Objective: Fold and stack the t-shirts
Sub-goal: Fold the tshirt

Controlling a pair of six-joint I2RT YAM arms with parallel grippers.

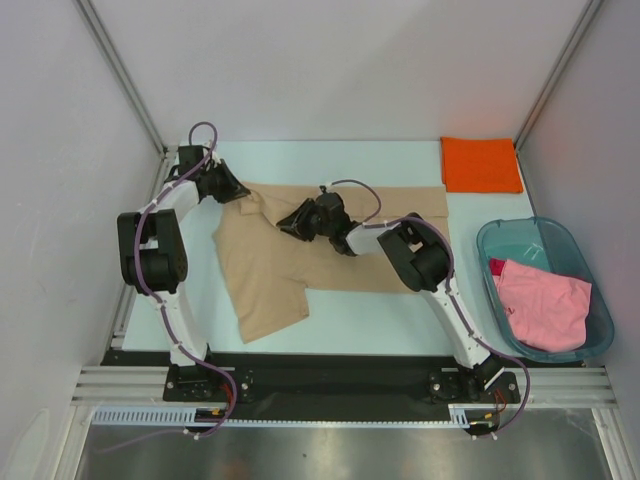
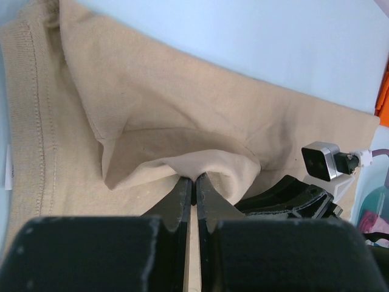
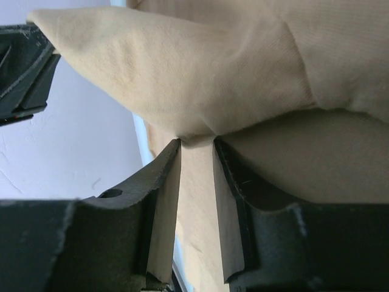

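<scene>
At the far left corner of the bench, the left arm reaches over the tan t-shirt, its left jaws pressed together on a raised pinch of cloth near the garment's far left part. The shirt lies spread and rumpled across the middle of the bench, one portion trailing toward the near edge, and the fabric peaks up from the pinch in a soft tent. Just to the right, the right arm bends in over the same shirt. Its right jaws stand apart with tan cloth at their tips and showing through the gap, not clamped on it. The cloth looks light, limp and thin, likely to sag, crease and drag along the surface instead of holding a shape. It will probably handle best when pinched at a hem, shoulder or sleeve seam at two points well apart, so that it hangs flat between them. In the far right corner the orange t-shirt lies as a neat flat rectangle. Along the right edge sits the teal tub, a translucent plastic basin. It holds the pink t-shirt, crumpled and unfolded, and a bit of darker red cloth shows at its left side.
</scene>
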